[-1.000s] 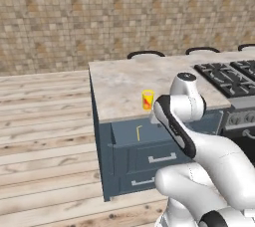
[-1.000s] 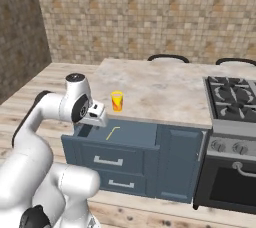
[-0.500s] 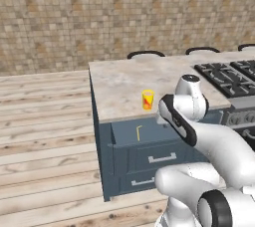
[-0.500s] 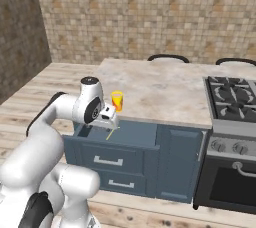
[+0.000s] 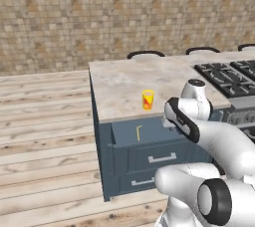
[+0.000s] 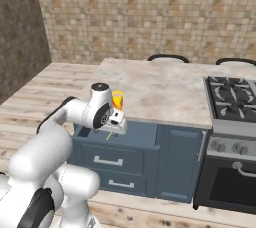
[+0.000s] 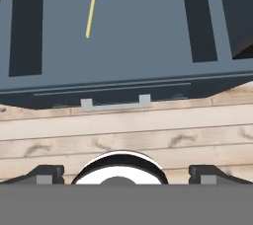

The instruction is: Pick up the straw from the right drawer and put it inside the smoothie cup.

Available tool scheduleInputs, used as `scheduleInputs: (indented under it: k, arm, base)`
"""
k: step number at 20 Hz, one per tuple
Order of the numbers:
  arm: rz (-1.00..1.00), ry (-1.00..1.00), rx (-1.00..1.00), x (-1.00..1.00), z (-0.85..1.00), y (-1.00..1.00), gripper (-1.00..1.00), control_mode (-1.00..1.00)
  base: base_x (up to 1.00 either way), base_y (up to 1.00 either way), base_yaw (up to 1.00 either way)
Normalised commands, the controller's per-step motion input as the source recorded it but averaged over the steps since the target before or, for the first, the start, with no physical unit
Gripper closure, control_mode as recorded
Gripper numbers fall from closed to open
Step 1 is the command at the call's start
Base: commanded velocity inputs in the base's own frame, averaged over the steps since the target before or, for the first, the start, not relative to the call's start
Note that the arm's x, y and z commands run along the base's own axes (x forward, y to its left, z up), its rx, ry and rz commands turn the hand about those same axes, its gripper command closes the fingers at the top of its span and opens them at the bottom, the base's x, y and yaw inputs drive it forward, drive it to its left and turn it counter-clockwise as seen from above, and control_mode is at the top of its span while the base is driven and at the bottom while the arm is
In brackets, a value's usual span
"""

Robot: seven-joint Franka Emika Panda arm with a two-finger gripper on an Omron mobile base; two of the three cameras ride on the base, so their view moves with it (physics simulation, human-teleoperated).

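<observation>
One straw point(image 7: 92, 12) in open right drawer point(image 7: 148, 46) | smoothie cup point(image 5: 148, 99) on counter point(image 5: 124, 79)

Matt blue-grey drawer point(image 7: 128, 46), silver metal handle point(image 7: 115, 103), wood-plank floor point(image 7: 148, 130)

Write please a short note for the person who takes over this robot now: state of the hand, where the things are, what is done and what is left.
Hand: open, holds nothing, above the front of the right drawer, looking down into it.
Straw: lies flat on the drawer floor, untouched.
Right drawer: pulled out, its silver handle toward the floor side.
Smoothie cup: stands upright on the counter near its front edge, behind the drawer; no straw in it.
Done: drawer is open, hand is over it.
Left: lower to the straw, grasp it, lift it, carry it to the cup and put it in.
</observation>
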Motion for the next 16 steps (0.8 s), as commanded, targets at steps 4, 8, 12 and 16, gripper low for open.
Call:
scheduleInputs:
  k: [4,8,12,16]
  arm:
    - [0.0,0.08,0.0,0.19,-0.26,-0.03,-1.0,-1.0]
    - [0.0,0.03,0.0,0.17,-0.1,0.0,-1.0,-1.0]
    - [0.0,0.0,0.0,0.18,0.0,0.07,-1.0,-1.0]
    - [0.0,0.0,0.0,0.21,0.0,0.1,-1.0,-1.0]
  base:
    - [0.0,0.0,0.0]
    - [0.0,0.0,0.0]
    - [0.0,0.0,0.0]
    - [0.0,0.0,0.0]
